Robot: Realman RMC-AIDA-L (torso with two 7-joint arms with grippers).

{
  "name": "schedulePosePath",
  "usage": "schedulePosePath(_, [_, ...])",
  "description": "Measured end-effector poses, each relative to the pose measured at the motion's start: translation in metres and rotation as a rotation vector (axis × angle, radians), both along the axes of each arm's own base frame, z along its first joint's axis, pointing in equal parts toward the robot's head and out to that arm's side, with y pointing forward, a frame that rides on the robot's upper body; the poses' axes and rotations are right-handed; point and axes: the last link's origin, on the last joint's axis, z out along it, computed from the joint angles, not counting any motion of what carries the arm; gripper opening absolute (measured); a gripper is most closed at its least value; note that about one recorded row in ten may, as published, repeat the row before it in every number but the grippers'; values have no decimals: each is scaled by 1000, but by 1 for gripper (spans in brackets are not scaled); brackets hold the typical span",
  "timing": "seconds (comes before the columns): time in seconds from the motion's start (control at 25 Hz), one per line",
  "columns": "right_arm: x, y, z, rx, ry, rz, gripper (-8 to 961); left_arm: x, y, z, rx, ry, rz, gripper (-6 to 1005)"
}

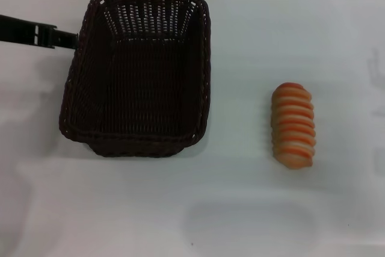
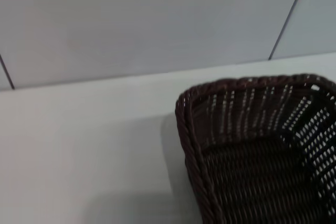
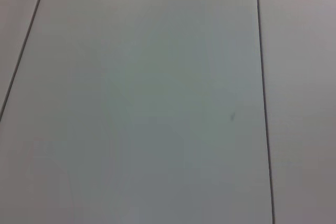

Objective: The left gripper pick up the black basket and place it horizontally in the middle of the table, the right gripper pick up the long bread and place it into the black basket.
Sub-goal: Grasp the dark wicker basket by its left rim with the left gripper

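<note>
The black basket (image 1: 138, 73) stands lengthwise on the white counter (image 1: 240, 209), towards the far left corner, its long axis running front to back. The left tool (image 1: 66, 39) reaches in from the left edge and meets the basket's left rim near the far end; whether it is clenched on the wicker I cannot tell. The long bread (image 1: 293, 125) lies well apart, towards the right edge. To do this step well, the grip should bite the braided rim (image 2: 185, 129) firmly, lift the basket level, then turn it crosswise and set it down mid-counter, short of the bread. The right tool is out of sight.
</note>
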Motion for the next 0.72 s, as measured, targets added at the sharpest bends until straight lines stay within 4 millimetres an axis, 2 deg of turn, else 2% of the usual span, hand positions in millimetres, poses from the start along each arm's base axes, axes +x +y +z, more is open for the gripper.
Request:
schedulePosePath(0.28, [0, 1, 0, 2, -6, 2, 673, -4, 0, -25, -9, 27, 99, 843])
schedulePosePath(0.72, [-1, 3, 1, 0, -21, 6, 674, -11, 2, -38, -26, 28, 157, 842])
